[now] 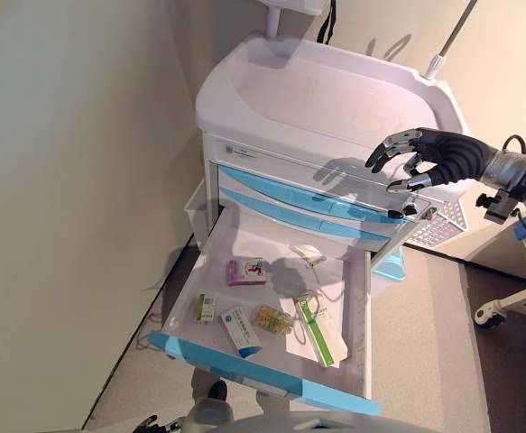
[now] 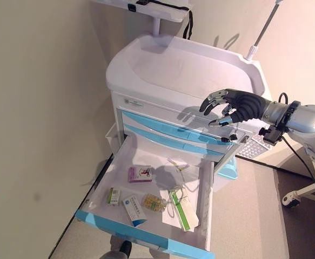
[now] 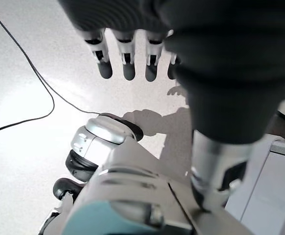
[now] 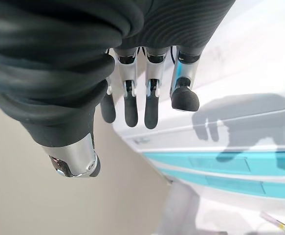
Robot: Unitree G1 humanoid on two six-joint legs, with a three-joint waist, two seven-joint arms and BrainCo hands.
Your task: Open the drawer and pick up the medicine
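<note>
Against beige walls, a white cart (image 1: 317,99) is seen with its drawer (image 1: 272,298) pulled out, medicine boxes (image 1: 244,271) laid inside. Right hand (image 1: 429,158) is held above, fingers (image 1: 391,144) loosely apart, empty. Left hand (image 3: 132,29) is relaxed, holding nothing.

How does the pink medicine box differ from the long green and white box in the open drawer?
The pink box is short and lies toward the back left of the drawer; the green and white box is long, narrow and lies at the front right. The pink box is pink and purple; the long one is white with a green stripe. Both lie flat, untouched.
</note>
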